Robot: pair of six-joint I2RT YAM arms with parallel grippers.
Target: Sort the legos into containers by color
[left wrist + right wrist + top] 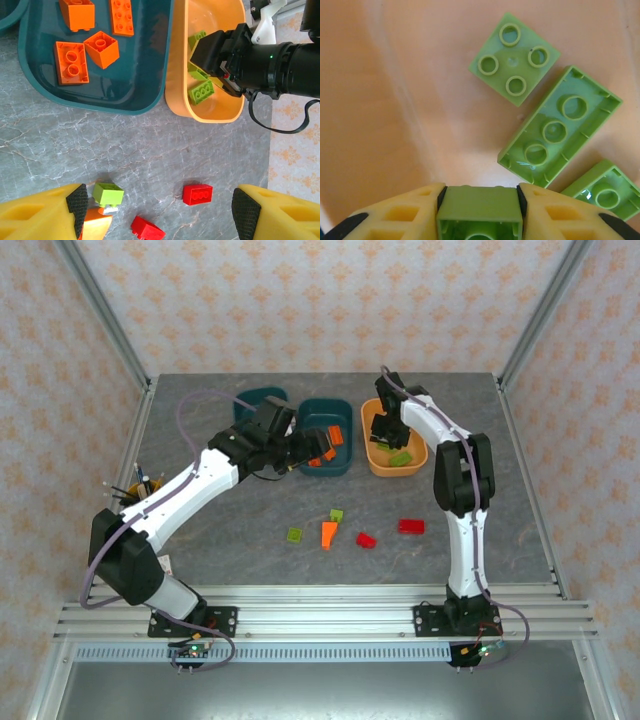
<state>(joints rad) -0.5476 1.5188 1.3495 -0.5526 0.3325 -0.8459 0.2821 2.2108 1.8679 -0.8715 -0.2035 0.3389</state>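
My right gripper (479,201) is opening around a light green lego (479,206), low inside the orange container (395,100). Three green legos (514,59) lie on that container's floor. From above, the right gripper (385,430) hangs over the orange container (372,455). My left gripper (305,447) is open and holds nothing, hovering by the middle teal container (347,418), which holds several orange legos (72,62). Between the left gripper's (160,212) fingers, down on the table, lie a green lego (108,194), two red legos (197,194) and an orange one (95,225).
A second teal container (258,403) stands at the back left. One more loose green lego (294,535) lies on the table in front of the arms. A small cup with pens (140,485) stands at the left edge. The right arm (280,65) reaches over the orange container's right side.
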